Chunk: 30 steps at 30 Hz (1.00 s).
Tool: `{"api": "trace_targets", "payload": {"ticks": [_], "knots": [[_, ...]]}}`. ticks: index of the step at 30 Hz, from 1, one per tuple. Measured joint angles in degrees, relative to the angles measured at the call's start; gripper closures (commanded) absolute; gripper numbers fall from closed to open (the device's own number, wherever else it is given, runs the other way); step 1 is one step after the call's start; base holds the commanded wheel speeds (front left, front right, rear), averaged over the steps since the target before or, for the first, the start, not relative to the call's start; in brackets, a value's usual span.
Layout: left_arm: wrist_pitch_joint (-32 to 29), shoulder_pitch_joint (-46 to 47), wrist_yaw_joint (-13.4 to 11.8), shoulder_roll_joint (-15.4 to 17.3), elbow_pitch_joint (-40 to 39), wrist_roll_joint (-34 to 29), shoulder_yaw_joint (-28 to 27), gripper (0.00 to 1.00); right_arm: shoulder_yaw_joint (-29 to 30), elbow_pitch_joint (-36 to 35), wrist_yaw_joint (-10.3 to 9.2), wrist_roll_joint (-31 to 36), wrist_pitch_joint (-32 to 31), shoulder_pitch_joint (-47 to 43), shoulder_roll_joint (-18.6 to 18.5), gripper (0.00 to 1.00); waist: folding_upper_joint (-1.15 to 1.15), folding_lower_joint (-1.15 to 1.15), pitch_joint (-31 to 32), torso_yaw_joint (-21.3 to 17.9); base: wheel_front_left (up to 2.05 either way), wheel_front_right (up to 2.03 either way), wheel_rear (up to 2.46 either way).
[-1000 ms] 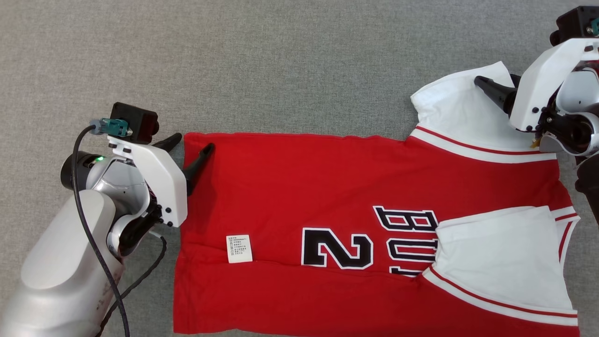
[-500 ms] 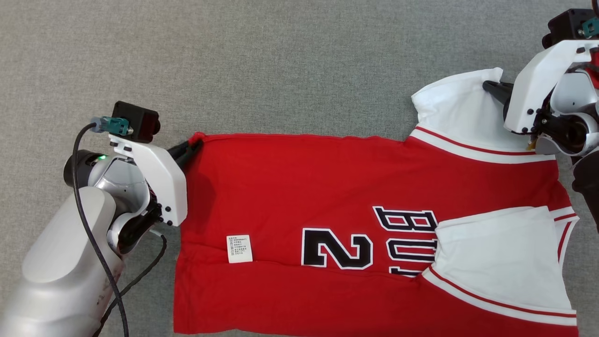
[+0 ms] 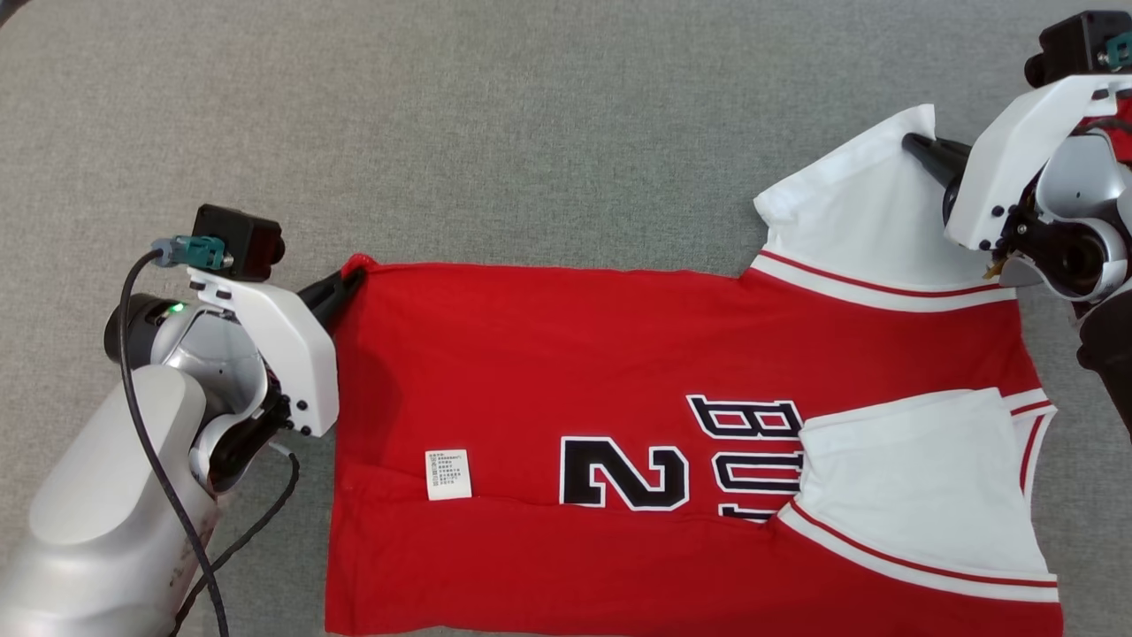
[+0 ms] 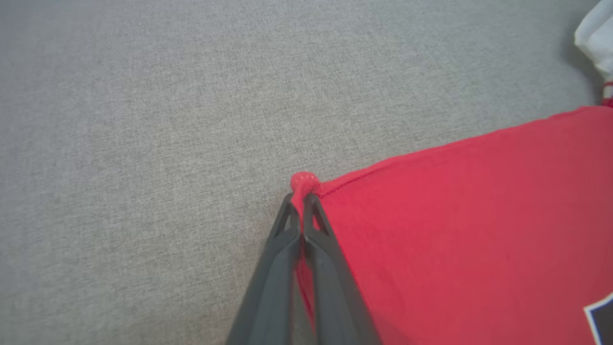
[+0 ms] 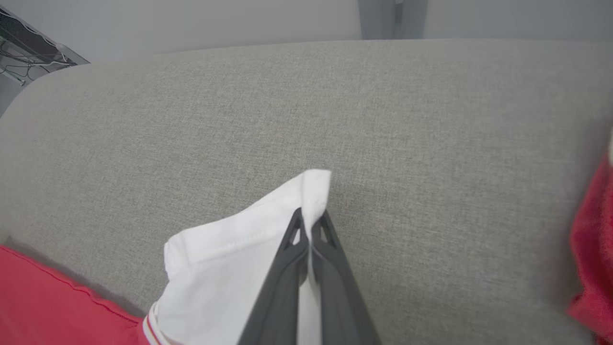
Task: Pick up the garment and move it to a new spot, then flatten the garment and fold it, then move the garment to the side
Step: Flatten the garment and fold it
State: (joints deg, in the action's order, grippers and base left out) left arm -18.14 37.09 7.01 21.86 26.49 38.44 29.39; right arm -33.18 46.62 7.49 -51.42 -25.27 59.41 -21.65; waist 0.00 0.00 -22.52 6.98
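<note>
Where both pairs of fingers stood apart a second ago, they are now pressed together on cloth.

From the head view, the red garment [image 3: 619, 354] is seen spread across the near part of the grey surface [image 3: 531, 133], with its hem toward the surface's left edge and its shoulders toward the right edge. The left gripper [image 3: 347, 279] is clamped on the far hem corner [image 3: 356, 263], and its pale forearm is slanted up from the near left corner. The right gripper [image 3: 920, 150] is clamped on the tip of the white sleeve [image 3: 849, 230], which is drawn up into a peak. That wrist is angled in from the right edge. With both far corners held, the fold or lift is judged ready to begin.

From the left wrist view, the dark fingers [image 4: 282, 268] are shown closed, with a small nub of red cloth squeezed out past their tips.

From the right wrist view, the fingers [image 5: 282, 287] are shown closed on the sleeve's white edge, which is raised off the surface.
</note>
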Motion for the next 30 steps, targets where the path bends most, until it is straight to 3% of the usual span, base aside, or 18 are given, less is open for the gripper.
{"api": "trace_targets", "payload": {"ticks": [30], "knots": [[-2.6,-13.1,-1.5,7.0,-5.5,1.4,2.5,1.0,-7.0,-13.4,0.0,-12.0,5.8,-16.9,-7.8,1.0,0.0,0.0,12.9,-4.9,0.0,0.0,0.0]]}}
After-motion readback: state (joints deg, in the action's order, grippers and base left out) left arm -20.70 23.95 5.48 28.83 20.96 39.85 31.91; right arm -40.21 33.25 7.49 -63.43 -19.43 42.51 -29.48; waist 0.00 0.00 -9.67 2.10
